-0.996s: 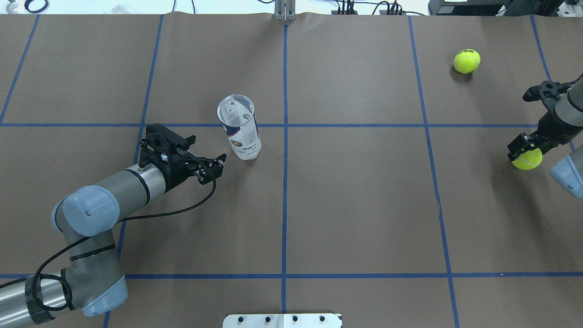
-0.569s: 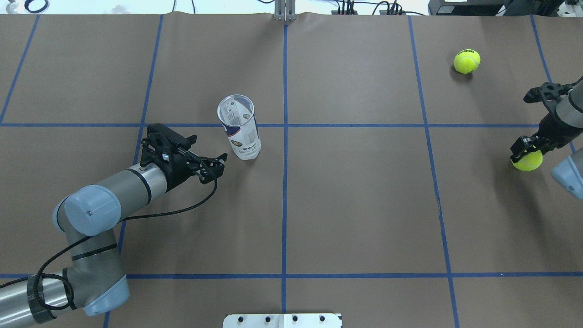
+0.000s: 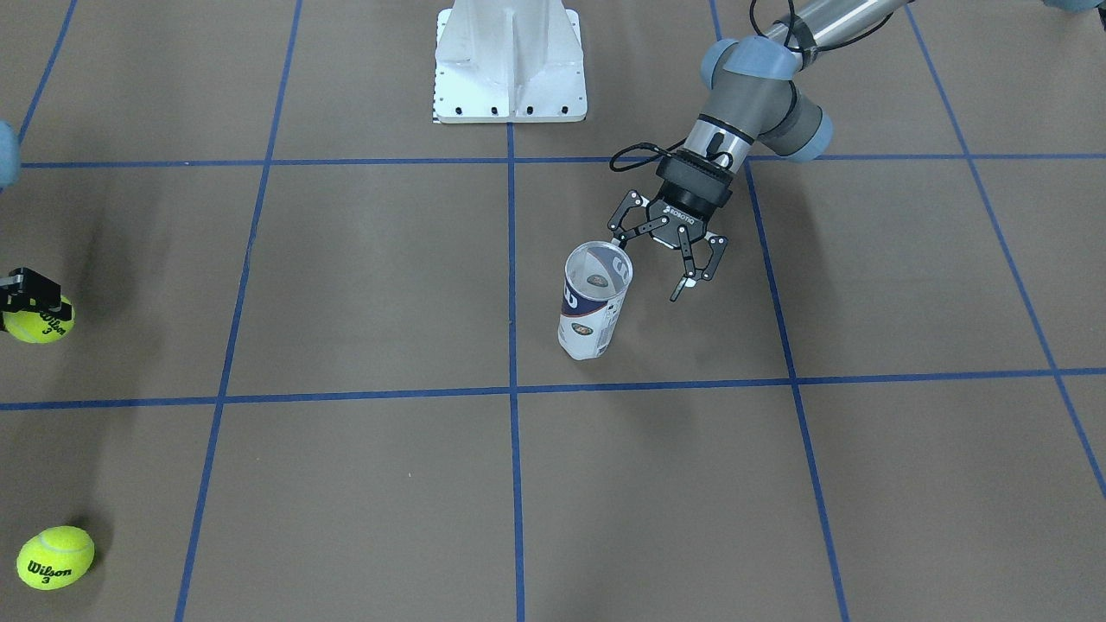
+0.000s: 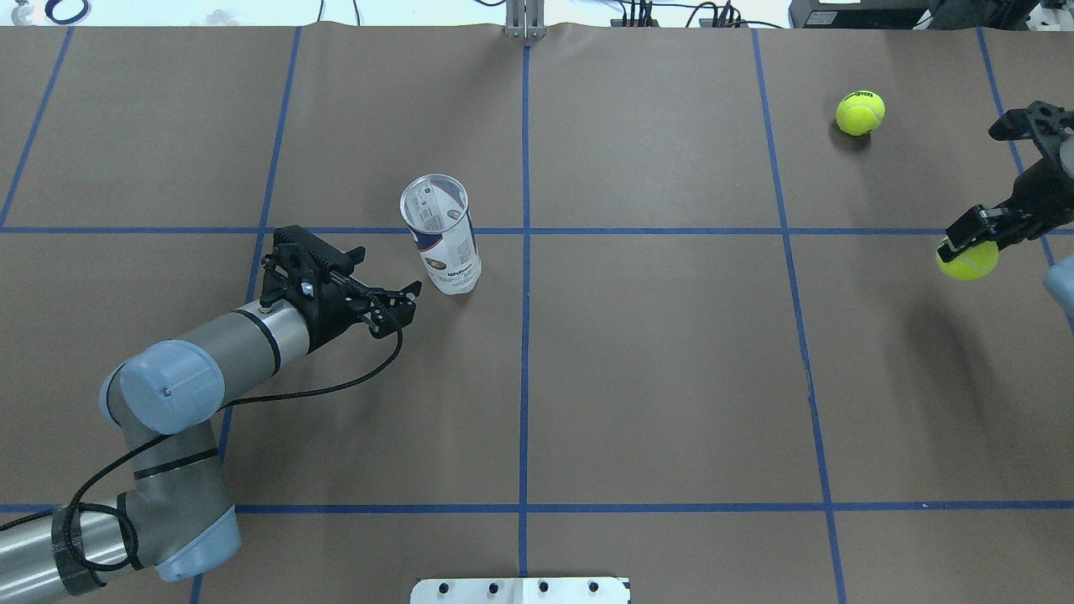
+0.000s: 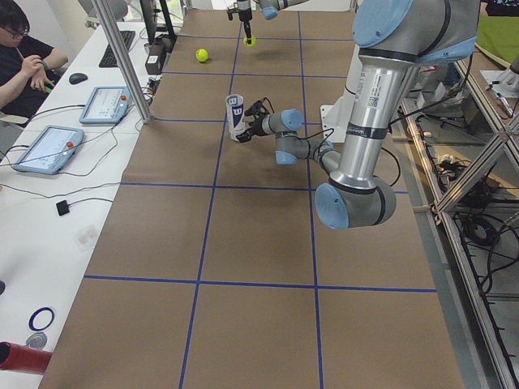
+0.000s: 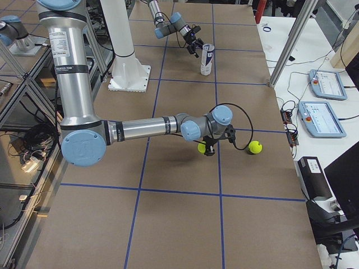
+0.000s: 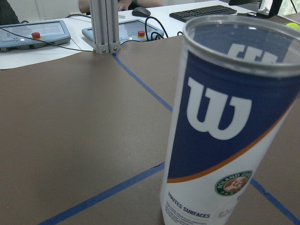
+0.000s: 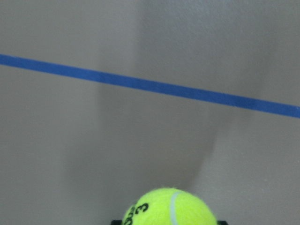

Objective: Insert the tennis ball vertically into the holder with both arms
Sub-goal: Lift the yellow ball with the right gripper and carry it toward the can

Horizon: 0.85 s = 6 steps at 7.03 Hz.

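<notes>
The holder is clear, glossy plastic with a smooth printed label. Matt brown paper covers the worktop, crossed by blue tape. The tennis ball is fuzzy yellow felt. The left arm looks like brushed grey metal, its fingers matt black.

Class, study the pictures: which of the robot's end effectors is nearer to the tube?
Left. The left end effector hangs open right beside the tube. The right end effector is far off near the table's opposite end, shut on a ball.
</notes>
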Available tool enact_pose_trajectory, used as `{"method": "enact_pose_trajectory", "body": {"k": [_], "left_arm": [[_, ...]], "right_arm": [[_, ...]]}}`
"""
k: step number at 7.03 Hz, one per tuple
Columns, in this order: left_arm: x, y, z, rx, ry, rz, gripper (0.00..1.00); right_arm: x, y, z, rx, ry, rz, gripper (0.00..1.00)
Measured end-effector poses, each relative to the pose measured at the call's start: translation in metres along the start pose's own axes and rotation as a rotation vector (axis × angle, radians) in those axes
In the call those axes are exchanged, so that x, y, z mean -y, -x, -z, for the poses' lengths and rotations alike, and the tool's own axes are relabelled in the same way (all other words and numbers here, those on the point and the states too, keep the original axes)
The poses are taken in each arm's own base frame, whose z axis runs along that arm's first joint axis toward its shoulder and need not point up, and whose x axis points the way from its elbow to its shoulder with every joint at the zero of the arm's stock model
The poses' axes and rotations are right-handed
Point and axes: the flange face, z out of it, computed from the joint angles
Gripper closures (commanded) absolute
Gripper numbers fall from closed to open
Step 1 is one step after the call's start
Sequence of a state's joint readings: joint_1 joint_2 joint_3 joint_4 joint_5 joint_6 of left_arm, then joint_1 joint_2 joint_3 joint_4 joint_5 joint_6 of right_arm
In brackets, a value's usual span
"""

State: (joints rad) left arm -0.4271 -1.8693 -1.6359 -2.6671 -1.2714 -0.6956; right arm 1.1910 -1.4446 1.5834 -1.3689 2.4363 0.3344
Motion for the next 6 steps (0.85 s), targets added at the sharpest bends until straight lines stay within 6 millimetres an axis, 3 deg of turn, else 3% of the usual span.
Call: {"method": "enact_pose_trajectory", "body": {"k": [3,5,6], "left_arm": [[0.003,-0.013,-0.015,0.006,-0.025,-0.012,0.03],[-0.002,-0.037,-0.038,0.019,-0.072,-0.004,0.03],[-0.006,-0.045,-0.046,0.023,-0.087,-0.001,0.03]], "right_arm": [[0.047,0.079,0.050,0.098,-0.071,-0.077,1.00],[0.073,0.141,0.070,0.151,-0.088,-0.160,1.00],[0.078,0.162,0.075,0.166,-0.090,-0.175,1.00]]}}
